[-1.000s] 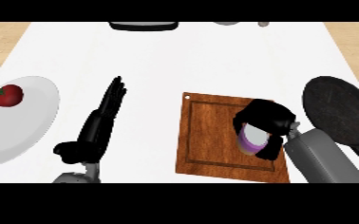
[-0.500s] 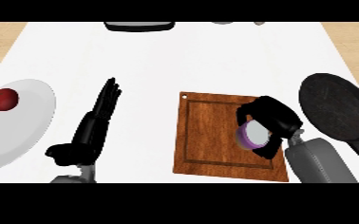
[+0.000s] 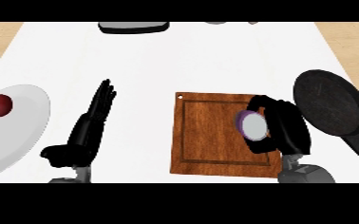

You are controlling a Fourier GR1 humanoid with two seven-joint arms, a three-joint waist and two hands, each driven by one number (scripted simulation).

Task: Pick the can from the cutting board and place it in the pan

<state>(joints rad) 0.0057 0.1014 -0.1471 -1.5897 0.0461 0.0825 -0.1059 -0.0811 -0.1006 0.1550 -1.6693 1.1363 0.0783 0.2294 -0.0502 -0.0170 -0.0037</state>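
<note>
Head view, looking steeply down on the white bench [image 3: 175, 61]. Right hand [image 3: 284, 126] sits over the right side of the cutting board [image 3: 210, 135], fingers and thumb curled round the can [image 3: 252, 125] — the can's pale end, ringed in purple, shows on the hand's left side. Whether the can is lifted off the board or only tipped on it, I cannot tell from this angle; it lies over the board's right portion, not yet over the pan.

Pan [image 3: 328, 105] is dark, just to the right of the board and of the holding hand, nothing visible in it.

Left hand [image 3: 88, 130] rests on the bench left of the board, fingers straight and pointing far, holding nothing. A white plate [image 3: 28, 123] at the left edge carries a small dark red thing [image 3: 4, 104].

Progress, as a judgement: the grasp looks made — first half about done. Left to do: carry the can rightward across the short gap, set it inside the pan, release. Placement not begun.
</note>
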